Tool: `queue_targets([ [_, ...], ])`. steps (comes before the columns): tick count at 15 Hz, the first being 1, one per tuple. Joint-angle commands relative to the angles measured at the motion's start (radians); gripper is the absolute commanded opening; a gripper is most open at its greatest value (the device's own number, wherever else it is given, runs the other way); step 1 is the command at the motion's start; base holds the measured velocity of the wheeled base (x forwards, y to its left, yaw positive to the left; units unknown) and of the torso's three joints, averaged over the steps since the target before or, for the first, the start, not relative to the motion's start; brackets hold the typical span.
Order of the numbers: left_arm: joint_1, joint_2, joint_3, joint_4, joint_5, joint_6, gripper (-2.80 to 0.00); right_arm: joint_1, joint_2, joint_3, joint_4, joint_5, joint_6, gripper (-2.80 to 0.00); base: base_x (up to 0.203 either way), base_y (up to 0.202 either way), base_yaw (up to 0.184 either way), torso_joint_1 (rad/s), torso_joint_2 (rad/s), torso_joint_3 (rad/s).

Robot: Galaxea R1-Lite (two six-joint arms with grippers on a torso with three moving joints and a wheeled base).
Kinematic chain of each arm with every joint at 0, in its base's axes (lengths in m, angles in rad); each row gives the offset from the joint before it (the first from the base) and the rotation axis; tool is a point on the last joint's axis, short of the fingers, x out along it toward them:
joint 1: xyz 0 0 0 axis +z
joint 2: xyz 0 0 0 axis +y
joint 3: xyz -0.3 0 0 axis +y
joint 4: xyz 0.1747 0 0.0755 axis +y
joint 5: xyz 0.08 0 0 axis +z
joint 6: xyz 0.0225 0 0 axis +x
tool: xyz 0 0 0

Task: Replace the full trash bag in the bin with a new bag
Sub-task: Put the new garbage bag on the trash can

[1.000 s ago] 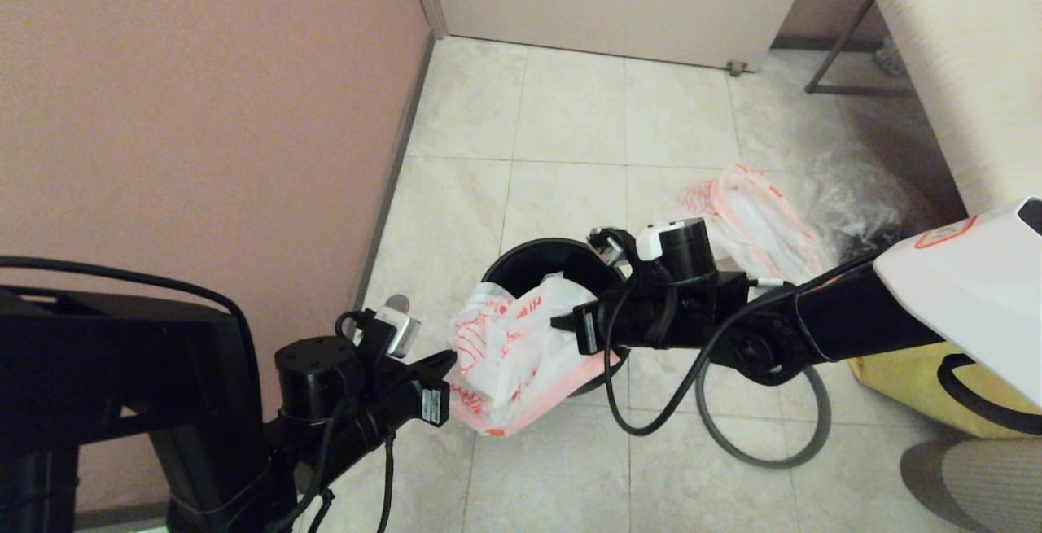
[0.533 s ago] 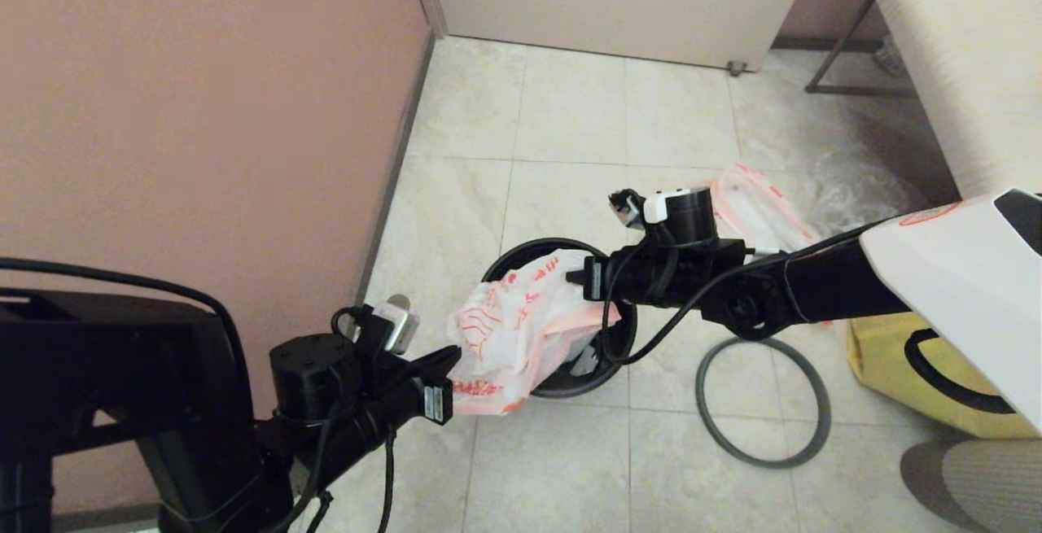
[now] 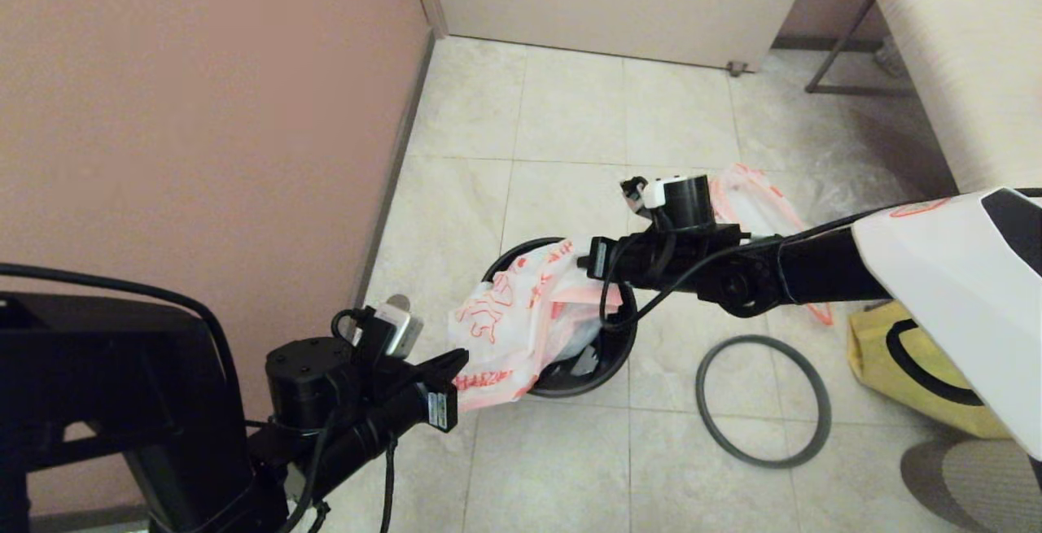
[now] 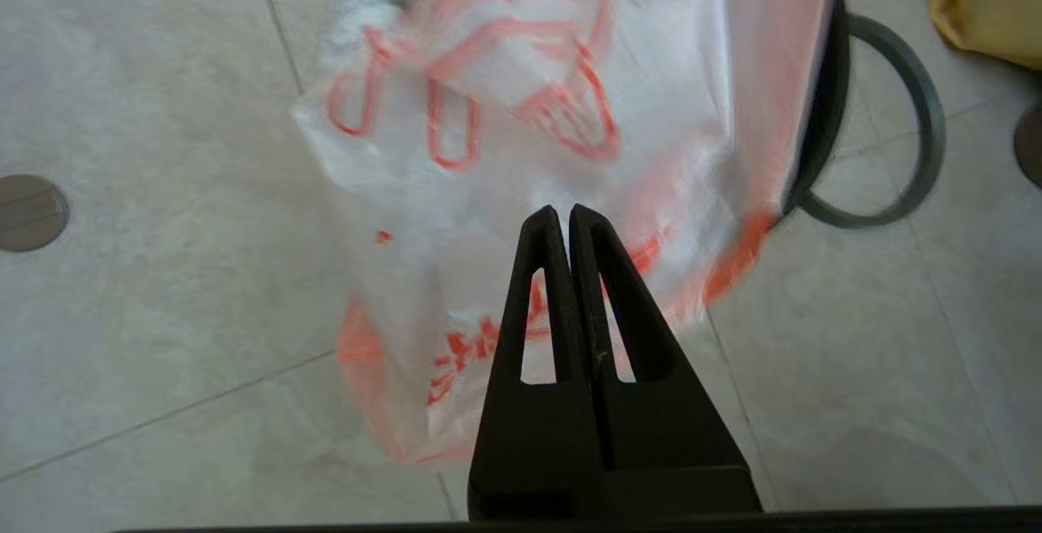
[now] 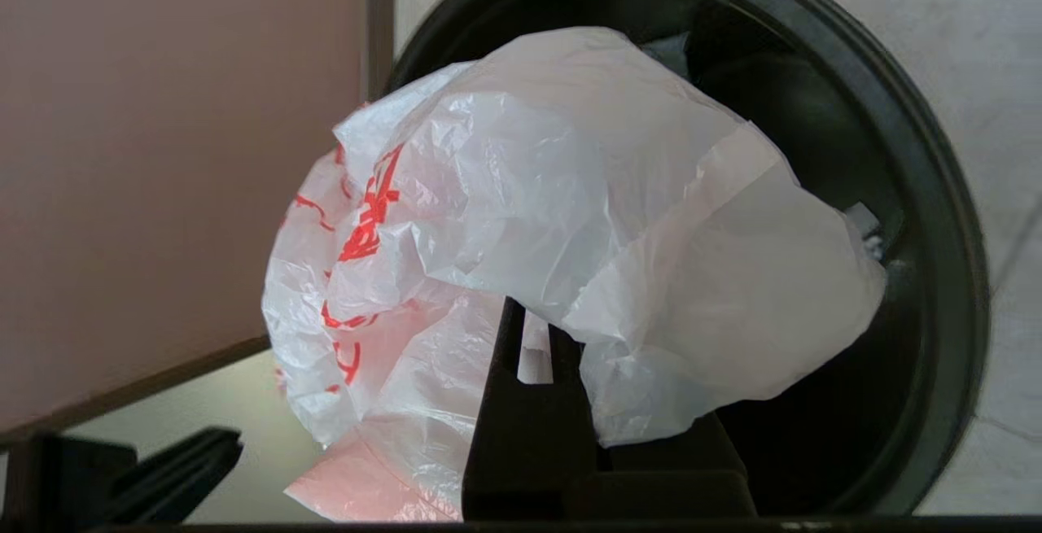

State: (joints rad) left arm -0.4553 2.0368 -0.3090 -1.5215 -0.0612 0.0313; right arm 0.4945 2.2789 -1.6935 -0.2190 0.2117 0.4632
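Note:
The new bag (image 3: 521,321), white with orange lettering, hangs stretched over the near-left part of the black bin (image 3: 620,346). My left gripper (image 3: 460,364) is shut on the bag's near lower edge, outside the bin. In the left wrist view its fingers (image 4: 563,211) are pressed together against the plastic. My right gripper (image 3: 586,261) is shut on the bag's far edge above the bin's mouth. In the right wrist view the bag (image 5: 570,216) drapes over the gripper (image 5: 529,313) and hides one fingertip. The full trash bag (image 3: 753,199) lies on the floor behind my right arm.
The grey hoop (image 3: 761,401) lies flat on the tiles right of the bin. A yellow bag (image 3: 887,358) sits at the right. A pink wall (image 3: 203,110) runs close along the left. A door and a bench leg stand at the far side.
My right gripper has come down a little and moved toward the bin's far side, pulling the bag's edge along and spreading it. The left gripper has barely moved.

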Motion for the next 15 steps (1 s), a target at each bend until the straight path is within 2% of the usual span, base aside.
queue_targets([
  [1, -0.016, 0.001, -0.003, -0.009, 0.002, 0.002, -2.80, -0.001, 0.005, -0.021, 0.013, 0.000, 0.005, -2.80, 0.000, 0.000, 0.000, 0.000, 0.00, 0.000],
  [5, -0.072, 0.008, -0.020, -0.009, -0.001, 0.049, -2.80, 0.001, -0.014, -0.019, 0.049, -0.002, 0.047, -2.80, 0.000, 0.000, 0.000, 0.000, 0.00, 0.000],
  [7, -0.063, 0.052, -0.014, -0.009, -0.002, 0.157, -2.80, 0.000, -0.016, -0.029, 0.058, -0.002, 0.075, -2.80, 0.000, 0.000, 0.000, 0.000, 0.00, 0.000],
  [8, -0.055, 0.067, 0.005, -0.009, -0.003, 0.200, 0.00, 0.000, -0.018, -0.043, 0.059, -0.002, 0.096, -2.80, 0.000, 0.000, 0.000, 0.000, 0.00, 0.000],
  [12, -0.046, 0.076, 0.165, -0.009, -0.002, 0.289, 0.00, -0.012, -0.011, -0.119, 0.098, -0.002, 0.155, -2.80, 0.000, 0.000, 0.000, 0.000, 0.00, 0.000],
  [15, -0.002, 0.111, 0.142, -0.009, 0.007, 0.360, 0.00, -0.018, -0.001, -0.170, 0.161, 0.000, 0.198, -2.80, 0.000, 0.000, 0.000, 0.000, 0.00, 0.000],
])
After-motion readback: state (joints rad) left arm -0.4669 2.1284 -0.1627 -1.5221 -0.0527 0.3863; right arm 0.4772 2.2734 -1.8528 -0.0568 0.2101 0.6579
